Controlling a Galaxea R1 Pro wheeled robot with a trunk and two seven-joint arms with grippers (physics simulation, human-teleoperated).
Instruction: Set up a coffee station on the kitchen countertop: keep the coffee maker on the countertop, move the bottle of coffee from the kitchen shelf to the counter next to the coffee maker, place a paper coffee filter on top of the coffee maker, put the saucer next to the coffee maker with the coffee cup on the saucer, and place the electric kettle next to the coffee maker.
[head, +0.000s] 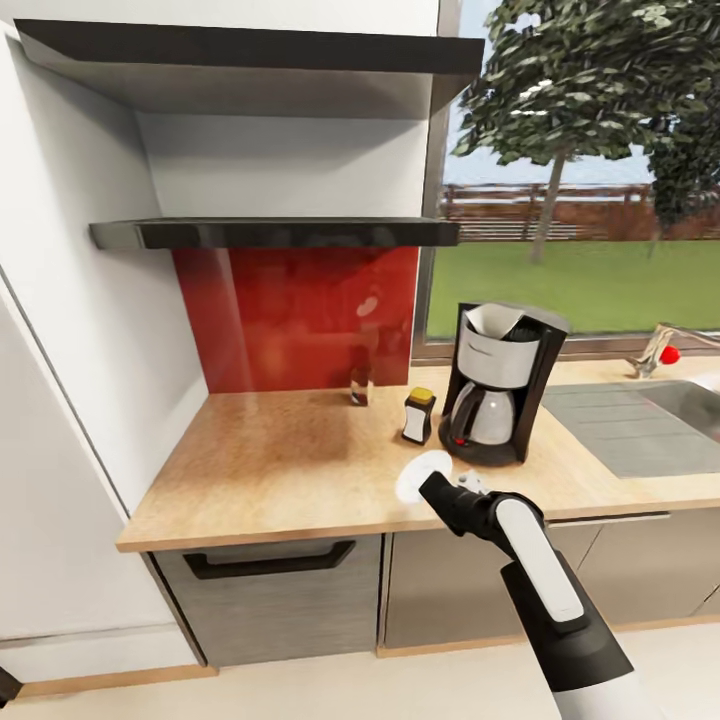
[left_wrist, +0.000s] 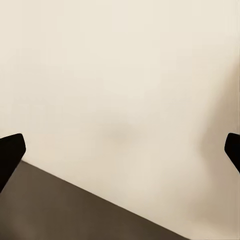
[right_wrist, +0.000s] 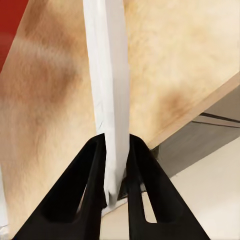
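The black-and-silver coffee maker (head: 500, 390) stands on the wooden countertop (head: 280, 470) near the window, with a white paper filter (head: 492, 320) on top of it. Just left of it stands the small bottle of coffee (head: 418, 415) with a yellow lid. My right gripper (head: 437, 487) hovers over the counter's front edge, shut on a white saucer (head: 420, 473). In the right wrist view the saucer (right_wrist: 107, 75) is seen edge-on, pinched between the gripper (right_wrist: 116, 141) fingers. My left gripper (left_wrist: 120, 150) is open, facing a pale surface.
A small dark glass-like object (head: 360, 385) sits by the red backsplash. Two dark shelves (head: 270, 232) hang over the counter's left part. A steel sink (head: 690, 400) and faucet (head: 655, 350) lie right of the coffee maker. Drawers run below the counter.
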